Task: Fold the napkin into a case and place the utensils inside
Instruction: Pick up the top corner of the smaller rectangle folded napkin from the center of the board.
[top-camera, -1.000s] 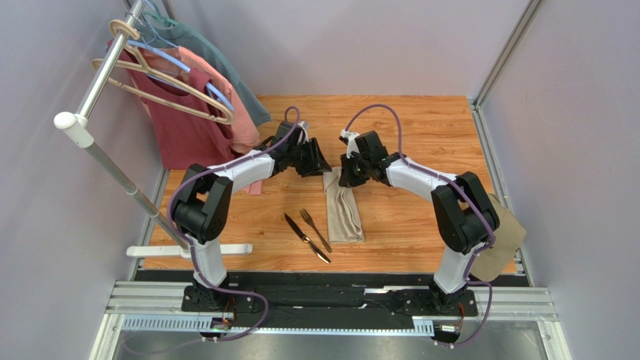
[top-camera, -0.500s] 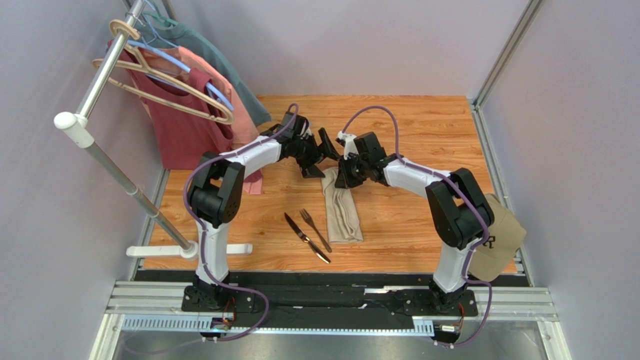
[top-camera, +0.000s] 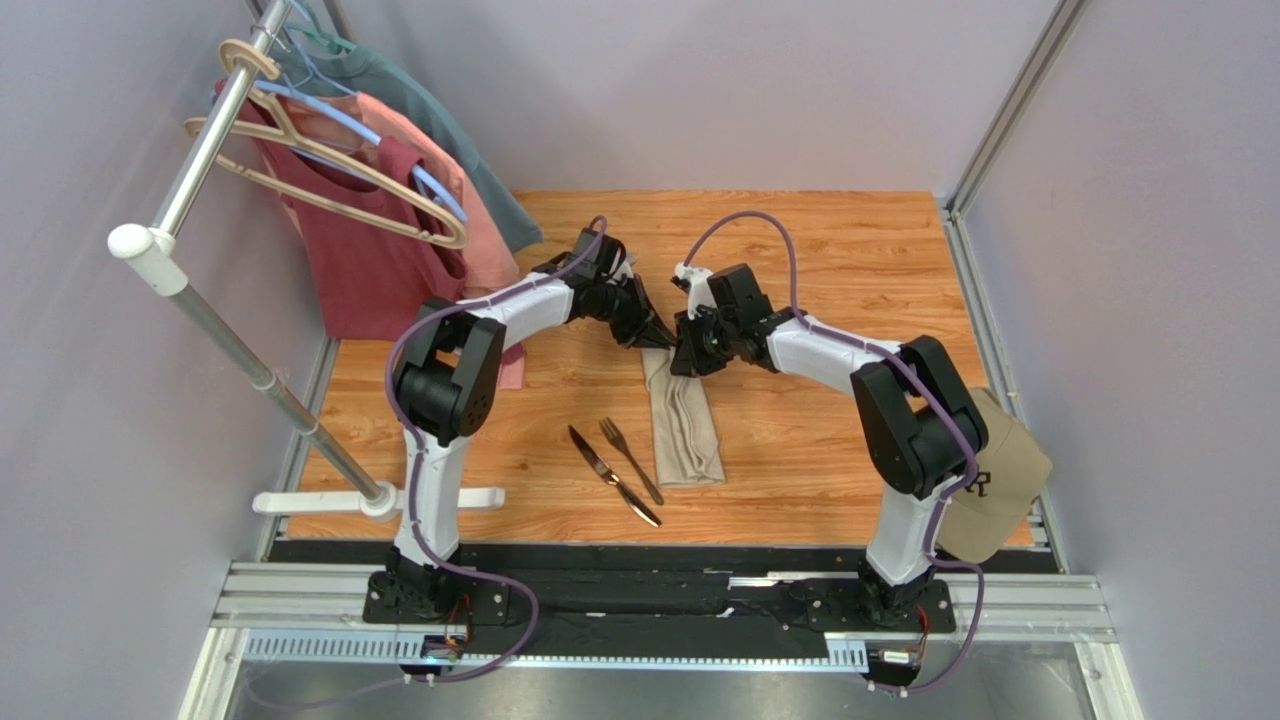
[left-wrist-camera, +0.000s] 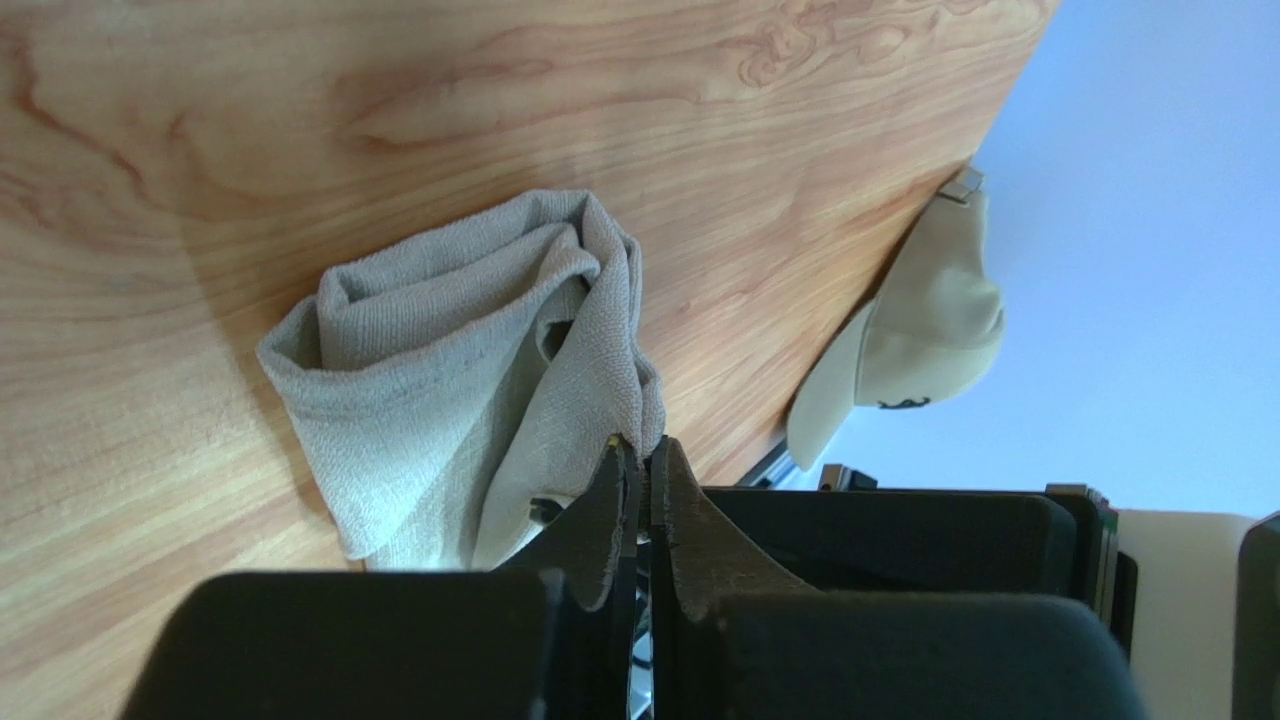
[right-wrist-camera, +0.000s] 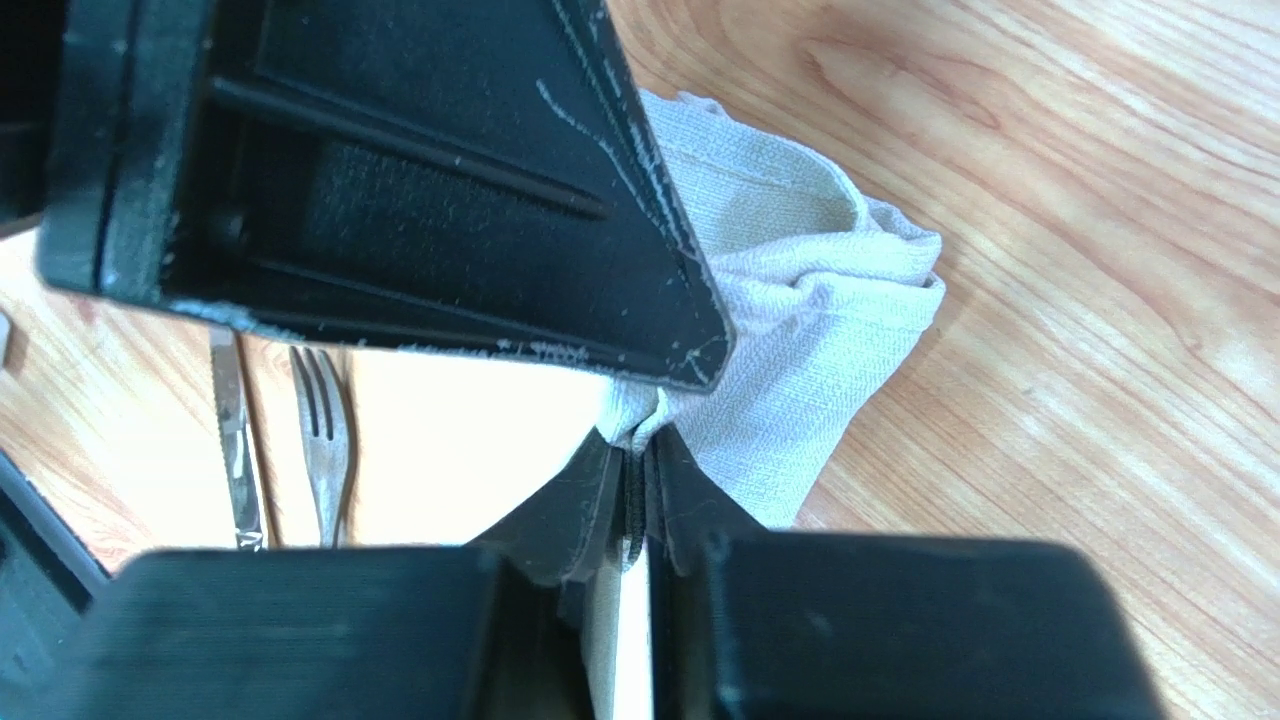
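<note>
Our left pincer and right pincer each nip the soft beige-tan cloth napkin at their tips; uneven lifting could slip a layer, undoing the fold.

The napkin runs from under my jaws back toward my bases; fork, then knife, lie just left of it, behind my jaws

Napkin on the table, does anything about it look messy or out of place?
Yes. The napkin lies as a narrow strip, but its far end is bunched and rumpled where the left gripper and right gripper pinch it, not flat.
</note>
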